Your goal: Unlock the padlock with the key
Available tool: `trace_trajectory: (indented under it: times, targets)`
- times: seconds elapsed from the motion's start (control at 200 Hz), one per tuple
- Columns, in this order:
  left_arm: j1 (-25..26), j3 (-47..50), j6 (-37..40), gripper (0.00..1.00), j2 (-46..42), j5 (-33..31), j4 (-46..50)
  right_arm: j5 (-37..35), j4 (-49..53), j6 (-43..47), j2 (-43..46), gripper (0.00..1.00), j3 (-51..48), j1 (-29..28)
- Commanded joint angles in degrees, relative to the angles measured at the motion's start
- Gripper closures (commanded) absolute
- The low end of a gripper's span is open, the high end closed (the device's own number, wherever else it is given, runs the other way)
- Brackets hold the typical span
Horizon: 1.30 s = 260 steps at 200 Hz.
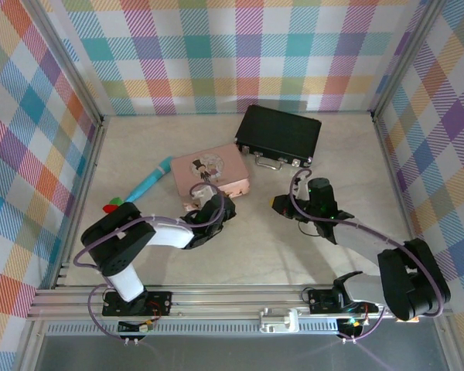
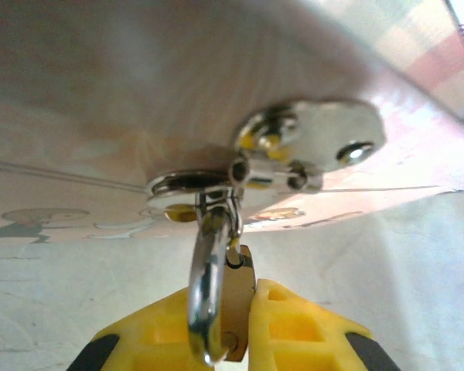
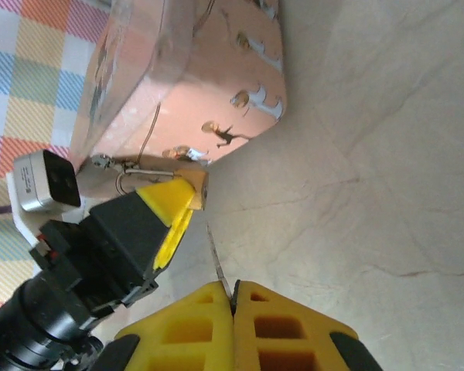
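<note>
The padlock (image 2: pixel 237 305), hanging from the hasp (image 2: pixel 309 143) of the pink tin (image 3: pixel 209 77), is clenched in the left tool (image 2: pixel 243 328), and the key (image 3: pixel 219 263), pinched in the right tool (image 3: pixel 233 297), is pointed lengthwise toward it from the right, near but apart.

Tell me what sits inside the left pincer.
The left pincer clamps the brass body of the padlock; its shackle hooks through the hasp of the pink tin. The yellow fingers cover most of the body.
</note>
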State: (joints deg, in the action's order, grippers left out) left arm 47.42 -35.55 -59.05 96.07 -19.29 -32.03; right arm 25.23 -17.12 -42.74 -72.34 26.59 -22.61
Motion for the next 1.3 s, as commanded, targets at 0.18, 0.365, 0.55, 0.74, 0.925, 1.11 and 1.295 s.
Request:
trace_trajectory:
  times: [0.18,0.365,0.55,0.74,0.925,1.11,1.295]
  targets:
    - [-5.34,7.16,-7.02,1.0,-1.37,17.34,-26.06,6.97,-20.06,-7.86,-10.82,1.0,-2.03,-4.93]
    - [-6.74,8.35,-9.08,1.0,-0.33,22.34,-33.99,9.19,-31.12,-11.65,-17.9,1.0,-2.07,-6.3]
    - [-8.32,9.07,-11.26,1.0,1.48,29.15,-42.14,10.49,-32.02,-10.86,-18.71,1.0,-0.86,-6.39]
    - [-10.12,10.94,-11.13,1.0,1.33,32.34,-44.37,9.5,-23.51,-7.78,-13.5,1.0,0.72,-6.39]
    - [-11.29,10.89,-10.96,1.0,-0.26,34.8,-43.39,8.84,-19.68,-6.5,-10.63,1.0,1.43,-6.31]
    - [-11.3,10.35,-11.09,1.0,-0.36,35.92,-43.97,10.1,-21.99,-8.22,-12.53,1.0,1.71,-6.39]
    - [-11.29,9.1,-11.0,1.0,-0.25,39.13,-44.43,10.12,-22.44,-8.32,-13.15,1.0,2.18,-6.47]
